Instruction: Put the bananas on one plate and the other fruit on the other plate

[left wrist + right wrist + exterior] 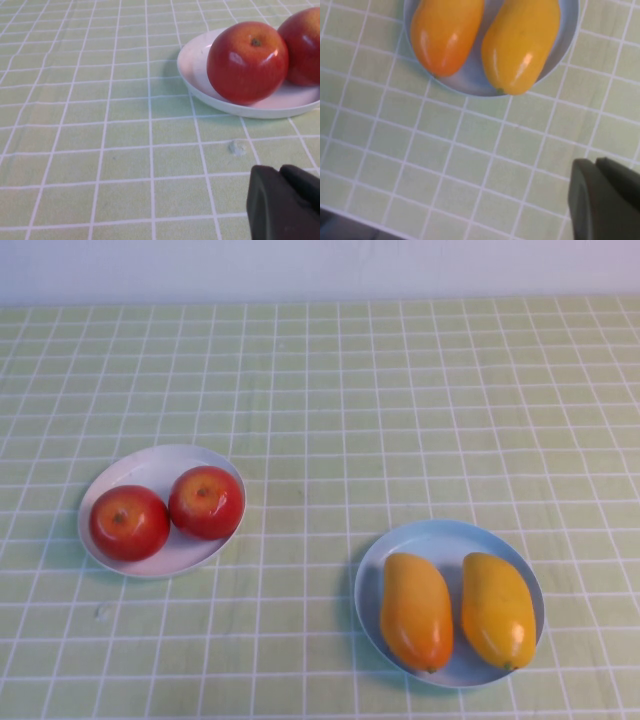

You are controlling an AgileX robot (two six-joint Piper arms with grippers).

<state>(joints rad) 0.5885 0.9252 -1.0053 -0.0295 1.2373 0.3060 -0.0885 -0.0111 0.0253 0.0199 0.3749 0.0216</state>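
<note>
Two yellow-orange mangoes (416, 610) (497, 609) lie side by side on the light blue plate (440, 534) at the front right; they also show in the right wrist view (445, 31) (521, 41). Two red apples (129, 522) (206, 502) sit touching on the white plate (150, 465) at the left, and also show in the left wrist view (247, 62) (305, 45). My left gripper (280, 171) is shut and empty, above the cloth short of the white plate (200, 60). My right gripper (596, 163) is shut and empty, above the cloth short of the blue plate (470, 82). Neither arm shows in the high view.
A green cloth with a white grid (340, 410) covers the table. A white wall (320, 265) runs along the far edge. The table's near edge (350, 220) shows in the right wrist view. A small spot (235, 147) marks the cloth near the white plate.
</note>
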